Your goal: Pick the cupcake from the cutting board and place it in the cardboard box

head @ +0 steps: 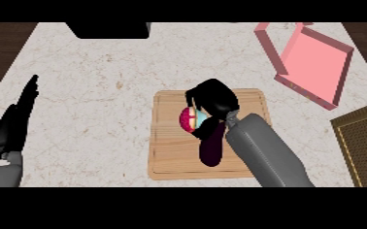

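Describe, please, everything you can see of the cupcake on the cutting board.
The cupcake shows a pink-red top with pale markings and a light blue side. It sits near the middle of the wooden cutting board. The right hand curls round it from above and the right, hiding much of it. Whether it is lifted off the board cannot be told.

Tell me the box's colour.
Pink, seen in the head view: the box at the counter's right.

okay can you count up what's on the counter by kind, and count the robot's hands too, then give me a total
Cupcake: 1, on the board, right hand's fingers curled round it
Cutting board: 1
Pink box: 1
Dark object at the far edge: 1, can't tell what it is
Eggplant: 1
Woven basket: 1
Robot hands: 2, right hand and left hand resting open at the left edge
Total: 8
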Controlling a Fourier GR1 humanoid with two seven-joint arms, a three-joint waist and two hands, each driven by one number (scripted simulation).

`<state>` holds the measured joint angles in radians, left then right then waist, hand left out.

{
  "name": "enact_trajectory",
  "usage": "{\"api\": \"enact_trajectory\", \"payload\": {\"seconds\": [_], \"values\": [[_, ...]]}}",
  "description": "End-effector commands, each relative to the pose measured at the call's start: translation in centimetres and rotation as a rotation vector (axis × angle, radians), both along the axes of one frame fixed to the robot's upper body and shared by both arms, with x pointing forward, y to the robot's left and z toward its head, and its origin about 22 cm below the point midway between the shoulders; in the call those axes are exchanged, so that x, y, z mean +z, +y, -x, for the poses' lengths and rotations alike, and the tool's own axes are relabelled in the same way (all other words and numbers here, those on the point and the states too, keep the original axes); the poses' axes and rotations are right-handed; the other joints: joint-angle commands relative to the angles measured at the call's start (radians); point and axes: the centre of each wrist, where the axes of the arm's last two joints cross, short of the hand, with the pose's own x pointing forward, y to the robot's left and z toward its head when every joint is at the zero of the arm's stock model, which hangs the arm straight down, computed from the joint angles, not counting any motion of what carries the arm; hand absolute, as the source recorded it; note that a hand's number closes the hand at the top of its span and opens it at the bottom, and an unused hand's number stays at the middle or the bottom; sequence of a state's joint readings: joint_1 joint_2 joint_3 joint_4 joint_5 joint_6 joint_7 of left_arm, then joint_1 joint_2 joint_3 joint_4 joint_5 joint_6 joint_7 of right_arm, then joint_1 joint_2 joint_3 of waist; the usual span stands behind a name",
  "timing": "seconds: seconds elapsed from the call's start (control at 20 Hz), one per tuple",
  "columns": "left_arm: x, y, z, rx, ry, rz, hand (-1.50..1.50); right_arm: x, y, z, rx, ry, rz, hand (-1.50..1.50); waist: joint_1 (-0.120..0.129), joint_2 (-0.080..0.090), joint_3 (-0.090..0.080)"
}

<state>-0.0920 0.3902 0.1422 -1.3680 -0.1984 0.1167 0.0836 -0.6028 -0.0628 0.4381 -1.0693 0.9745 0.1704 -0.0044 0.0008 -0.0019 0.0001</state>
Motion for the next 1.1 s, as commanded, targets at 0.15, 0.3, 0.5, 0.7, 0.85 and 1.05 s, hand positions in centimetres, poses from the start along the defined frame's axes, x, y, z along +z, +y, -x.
{"api": "enact_trajectory", "payload": {"seconds": [0.15, 0.3, 0.5, 0.7, 0.85, 1.05], "values": [[-0.7, 1.2, 1.2, 0.075, 0.011, 0.007, 0.00, 5.4, -23.9, -2.5, -0.278, -0.153, 0.071, 1.50, -0.083, 0.010, 0.008], [-1.0, 1.7, 1.7, 0.091, 0.009, 0.007, 0.00, 8.3, -31.7, -1.0, -0.365, -0.220, 0.084, 1.50, -0.092, 0.019, 0.011], [-0.4, 1.3, 1.2, 0.059, -0.014, 0.009, 0.00, 14.1, -39.3, 1.2, -0.392, -0.361, -0.027, 1.50, -0.052, 0.020, 0.011], [-0.6, 0.5, 0.6, 0.023, -0.015, 0.013, 0.00, 16.8, -43.2, 3.1, -0.299, -0.512, -0.150, 1.50, -0.024, 0.027, 0.012], [-0.6, 0.2, 0.1, -0.015, -0.015, 0.027, 0.00, 17.5, -46.0, 4.7, -0.265, -0.529, -0.226, 1.50, 0.015, 0.030, 0.009], [1.3, -1.2, -2.0, -0.033, -0.040, 0.011, 0.00, 17.7, -47.6, 5.2, -0.211, -0.437, -0.294, 1.50, 0.043, 0.028, 0.007]]}}
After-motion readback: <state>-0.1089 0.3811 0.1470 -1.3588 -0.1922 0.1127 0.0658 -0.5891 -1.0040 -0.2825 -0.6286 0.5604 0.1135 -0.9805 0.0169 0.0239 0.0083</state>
